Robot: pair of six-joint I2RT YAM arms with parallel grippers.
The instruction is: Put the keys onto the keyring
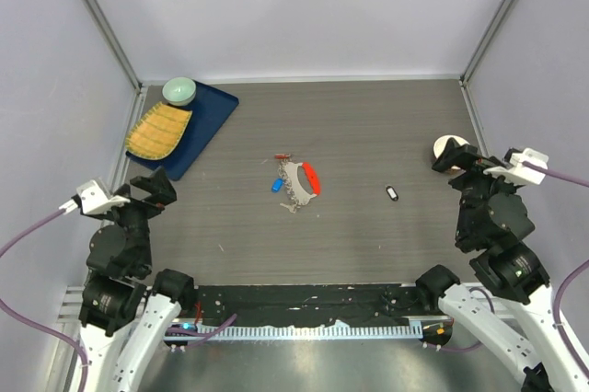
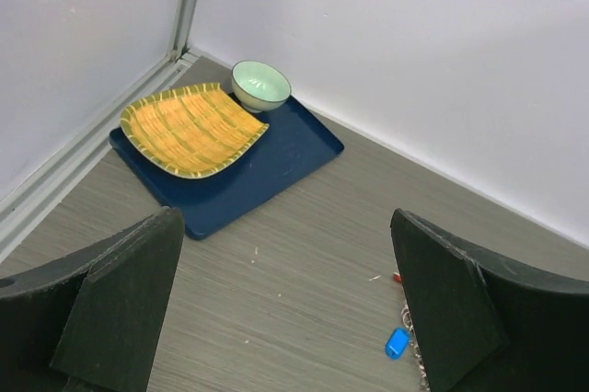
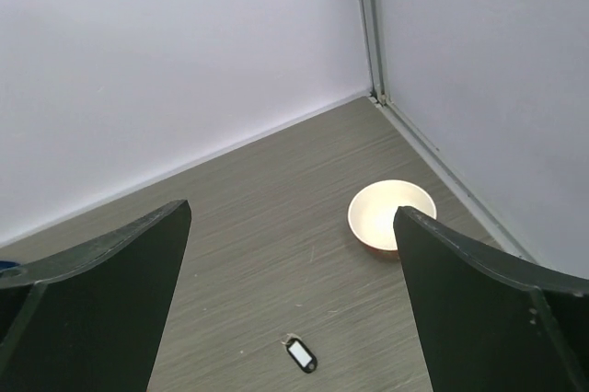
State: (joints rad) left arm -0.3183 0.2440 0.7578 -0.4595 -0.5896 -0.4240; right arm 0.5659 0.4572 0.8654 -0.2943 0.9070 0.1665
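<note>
Both claws sit wide open with nothing in them, the left claw (image 1: pixel 152 191) and the right claw (image 1: pixel 458 164) parked out at opposite sides of the tabletop (image 1: pixel 368 245).

The keyring (image 1: pixel 296 186) lies about midway between them, to the right of the left claw and to the left of the right claw. Neither looks clearly nearer from above. The left one probably has the better line, though. Its wrist view already catches the blue tag (image 2: pixel 398 343) next to its right finger, while the right wrist view only shows the black fob (image 3: pixel 300 355) and a white bowl (image 3: pixel 391 217).

The ring's long axis runs across the line between the two claws, so either claw would meet it broadside.

Count:
- One keyring, with one red tag (image 1: pixel 311 178) and one blue tag.
- Two keys, a red-headed key (image 1: pixel 282 158) at the ring's far end and a silver key (image 1: pixel 294 210) at its near end. Both are tiny, so it's hard to say if they touch the chain or sit just beside it.
- One fob.
- Two bowls, counting the green bowl (image 1: pixel 179 90).
- One woven plate (image 1: pixel 158 131) on one blue tray (image 1: pixel 210 121).
</note>
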